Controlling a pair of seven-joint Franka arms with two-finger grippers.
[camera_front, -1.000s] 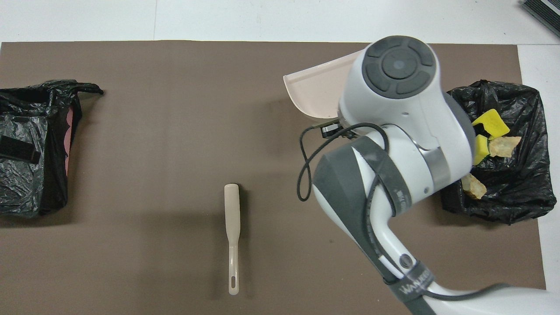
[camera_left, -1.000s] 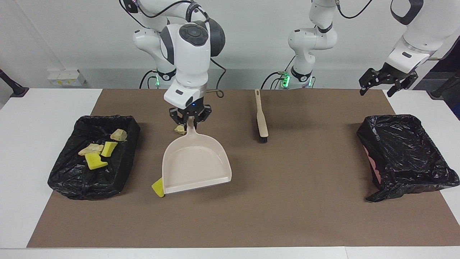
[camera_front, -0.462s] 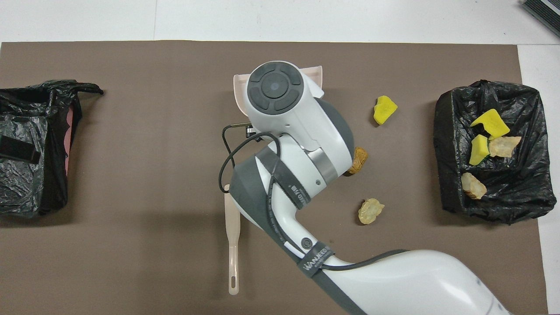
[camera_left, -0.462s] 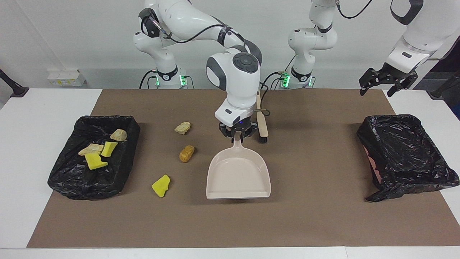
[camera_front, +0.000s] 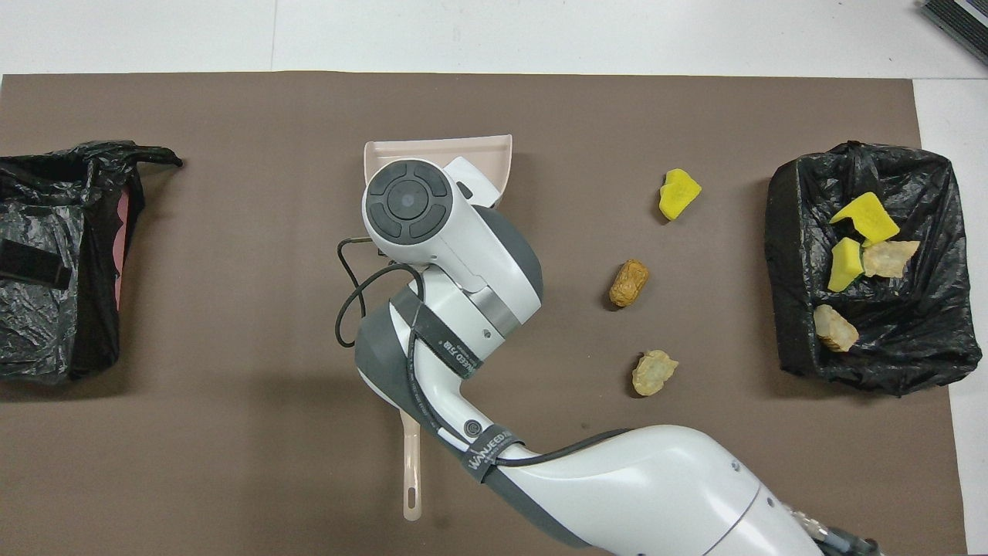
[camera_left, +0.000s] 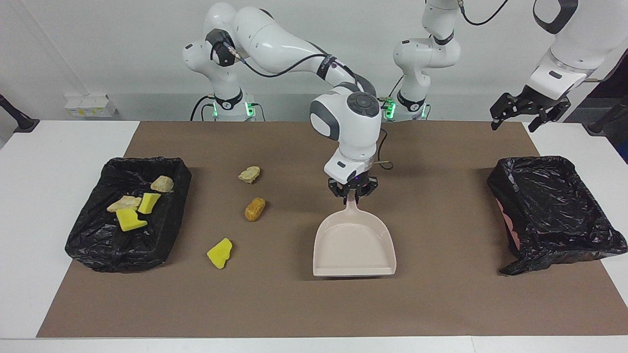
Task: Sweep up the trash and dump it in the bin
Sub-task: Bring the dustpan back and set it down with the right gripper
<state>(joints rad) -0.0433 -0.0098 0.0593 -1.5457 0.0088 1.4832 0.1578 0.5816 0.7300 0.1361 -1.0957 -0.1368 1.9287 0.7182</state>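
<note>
My right gripper (camera_left: 353,195) was clamped on the handle of the beige dustpan (camera_left: 354,245), its pan held above the brown mat (camera_left: 304,304). Three pieces of trash (camera_left: 254,209) lay loose on the mat toward my right arm's end, and four more sat in the black-lined bin (camera_left: 93,245) past them. My left gripper (camera_left: 530,113) waited with fingers spread, up over the mat's corner at the left arm's end.

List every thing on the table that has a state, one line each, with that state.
Dustpan: empty, gripped by its handle.
Right pincer: shut on the dustpan handle.
Left pincer: open, holding nothing, waiting.
Bin at the right arm's end: holds four scraps.
Bin at the left arm's end: no scraps visible inside.
Brush: lying flat, untouched.
Loose scraps: three on the mat.
</note>
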